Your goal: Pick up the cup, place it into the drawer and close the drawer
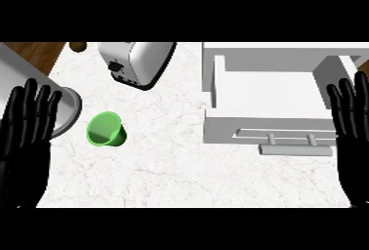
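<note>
A green cup [107, 129] lies on the white marble counter at the left, its open mouth turned up and away from me. The white drawer [268, 93] stands pulled open at the right, its inside bare, with a bar handle [296, 149] on its front. My left hand [25, 132] rests open at the left edge, fingers up, a short way left of the cup. At the right edge my right hand [353, 122] rests open too, fingers up, beside the drawer's right side. Neither hand touches anything.
A white toaster [137, 61] sits at the back, above the cup. A grey round object [66, 110] shows partly behind my left hand. Brown floor [32, 51] lies beyond the counter's left edge. Bare marble spreads across the front.
</note>
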### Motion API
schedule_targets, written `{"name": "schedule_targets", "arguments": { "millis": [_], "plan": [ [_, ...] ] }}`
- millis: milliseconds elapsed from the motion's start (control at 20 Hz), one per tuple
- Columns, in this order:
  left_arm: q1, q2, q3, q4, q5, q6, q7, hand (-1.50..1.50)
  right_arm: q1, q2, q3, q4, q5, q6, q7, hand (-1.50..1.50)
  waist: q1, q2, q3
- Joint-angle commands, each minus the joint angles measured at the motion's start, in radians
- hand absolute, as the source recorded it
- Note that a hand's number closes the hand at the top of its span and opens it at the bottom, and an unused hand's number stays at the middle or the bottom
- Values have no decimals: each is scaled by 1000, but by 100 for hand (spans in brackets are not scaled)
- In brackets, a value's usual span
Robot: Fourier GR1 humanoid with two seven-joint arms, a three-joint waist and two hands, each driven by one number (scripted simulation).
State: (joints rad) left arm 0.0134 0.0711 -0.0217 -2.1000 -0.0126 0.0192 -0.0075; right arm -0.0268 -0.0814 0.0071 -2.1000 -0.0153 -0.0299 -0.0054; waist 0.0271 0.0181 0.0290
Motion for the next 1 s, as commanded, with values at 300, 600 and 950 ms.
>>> {"name": "schedule_targets", "arguments": {
  "millis": [300,600,950],
  "plan": [
    [-129,-68,100,206,43,143,9,-150,34,1,68,15,-78,87,66,-150,-33,-16,-30],
    [-268,-57,113,290,57,185,32,-150,-21,2,32,51,-77,81,82,-150,-29,-18,-29],
    [-220,-52,78,304,55,206,-13,-150,-66,-29,-62,99,-154,130,96,-150,-27,-18,-29]
  ]
}}
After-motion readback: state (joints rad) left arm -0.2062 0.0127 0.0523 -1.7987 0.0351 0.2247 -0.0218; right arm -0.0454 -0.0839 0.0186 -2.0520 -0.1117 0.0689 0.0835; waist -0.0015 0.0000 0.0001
